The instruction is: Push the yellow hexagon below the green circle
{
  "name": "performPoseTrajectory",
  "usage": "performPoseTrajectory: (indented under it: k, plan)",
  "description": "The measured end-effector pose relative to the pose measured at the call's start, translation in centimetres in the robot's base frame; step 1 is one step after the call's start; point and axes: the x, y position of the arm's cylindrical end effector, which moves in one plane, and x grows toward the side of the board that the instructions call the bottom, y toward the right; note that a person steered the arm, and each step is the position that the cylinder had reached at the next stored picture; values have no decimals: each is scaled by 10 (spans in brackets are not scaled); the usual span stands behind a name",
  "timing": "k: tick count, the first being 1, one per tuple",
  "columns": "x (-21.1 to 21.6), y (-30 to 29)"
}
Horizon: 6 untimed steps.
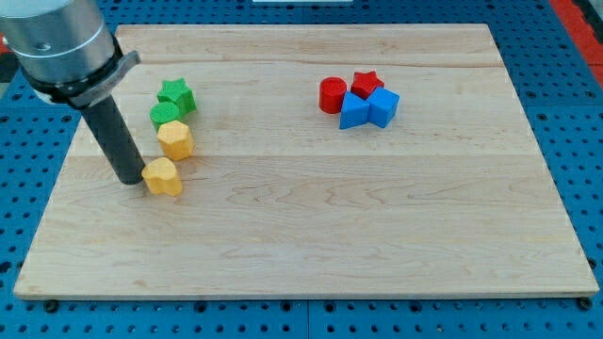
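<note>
The yellow hexagon (pixel 175 139) lies at the view's left, touching the lower edge of the green circle (pixel 166 115). A green star (pixel 176 94) sits just above the circle. A second yellow block, heart-like in shape (pixel 163 176), lies below the hexagon. My tip (pixel 129 178) rests on the board right at the left side of this lower yellow block, below and left of the hexagon.
A red cylinder (pixel 332 95), a red star (pixel 366 83) and two blue blocks (pixel 353 111) (pixel 382 106) cluster at the view's upper right of centre. The wooden board (pixel 311 235) ends on a blue pegged table on every side.
</note>
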Motion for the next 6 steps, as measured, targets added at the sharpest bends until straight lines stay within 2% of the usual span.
performPoseTrajectory:
  k: [1,3,4,5,6]
  plan:
    - [1,10]
    - [38,11]
    - [45,71]
    - [26,124]
    - [-51,133]
